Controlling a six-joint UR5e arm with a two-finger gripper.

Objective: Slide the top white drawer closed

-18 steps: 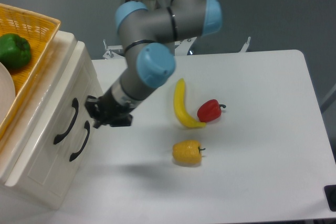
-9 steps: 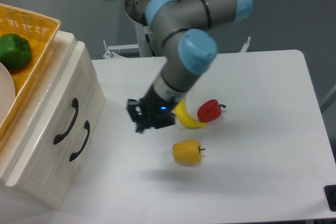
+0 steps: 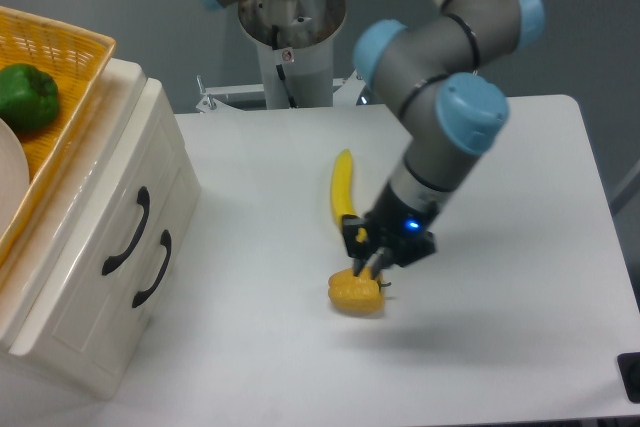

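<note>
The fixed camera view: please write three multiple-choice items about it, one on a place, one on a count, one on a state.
1. Where is the gripper?
A. At the curved black handle of the top drawer
B. Just above the yellow bell pepper on the table
C. Inside the yellow wicker basket

2. How many curved black handles show on the front of the cream-white plastic drawer unit?
A. One
B. Two
C. Four

3. How does the top white drawer stand?
A. Pulled far out over the table
B. Taken out and lying on the table
C. Front about level with the front below it

Key: 1 B, the gripper hangs right over the yellow bell pepper, beside the yellow banana. 2 B, the upper handle and the lower handle are the only ones. 3 C, the top white drawer shows no front sticking out.
</note>
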